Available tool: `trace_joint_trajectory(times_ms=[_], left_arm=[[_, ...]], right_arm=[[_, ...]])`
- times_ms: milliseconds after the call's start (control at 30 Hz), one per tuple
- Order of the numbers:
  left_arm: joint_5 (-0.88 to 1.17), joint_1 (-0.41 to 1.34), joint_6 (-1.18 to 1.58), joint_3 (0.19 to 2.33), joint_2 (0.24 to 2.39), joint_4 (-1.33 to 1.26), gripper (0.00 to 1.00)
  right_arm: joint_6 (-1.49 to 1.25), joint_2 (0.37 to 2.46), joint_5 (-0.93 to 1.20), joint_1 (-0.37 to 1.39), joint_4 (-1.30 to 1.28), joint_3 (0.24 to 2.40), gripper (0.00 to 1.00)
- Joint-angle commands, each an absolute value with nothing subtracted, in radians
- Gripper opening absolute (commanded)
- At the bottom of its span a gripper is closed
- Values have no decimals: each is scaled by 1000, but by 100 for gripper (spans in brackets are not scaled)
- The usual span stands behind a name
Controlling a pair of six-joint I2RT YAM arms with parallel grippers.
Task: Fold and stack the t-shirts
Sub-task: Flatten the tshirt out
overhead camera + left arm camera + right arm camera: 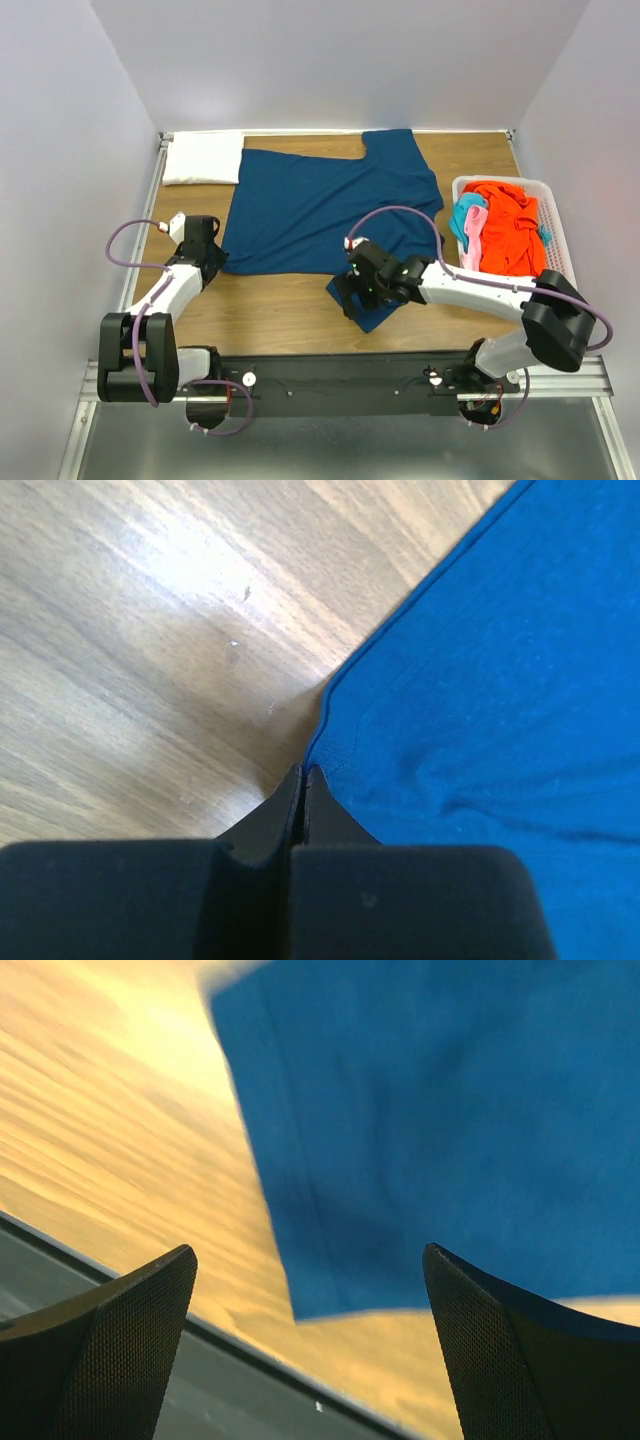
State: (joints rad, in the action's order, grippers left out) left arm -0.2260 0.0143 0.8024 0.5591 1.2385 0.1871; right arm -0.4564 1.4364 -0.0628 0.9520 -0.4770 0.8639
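The smooth navy t-shirt (320,205) lies spread across the middle of the wood-grain counter (270,305), and a folded white t-shirt (203,157) sits at the far left corner. The left claw (303,772) is pinched tight on the navy shirt's near-left hem, while the right claw (308,1250) gapes wide, holding nothing, over its near-right corner.

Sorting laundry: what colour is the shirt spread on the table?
The shirt is blue; top view.
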Motion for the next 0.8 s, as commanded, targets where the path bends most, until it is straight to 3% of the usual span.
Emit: trace_joint_trajectory(times_ms=[0, 100, 500, 600, 767], left_arm=[[-235, 8, 784, 565, 1229, 166, 0], [-233, 8, 782, 566, 1239, 161, 0], [-232, 8, 776, 557, 1246, 156, 0], [-238, 9, 779, 557, 1243, 161, 0], [-264, 8, 792, 561, 1241, 176, 0]], right_arm=[[-584, 1422, -107, 1009, -534, 804, 100], [-589, 1454, -109, 1022, -534, 798, 98], [-587, 1537, -115, 1048, -558, 818, 69], [-620, 1552, -167, 1052, -604, 816, 53], [-721, 1537, -198, 1060, -708, 779, 10]])
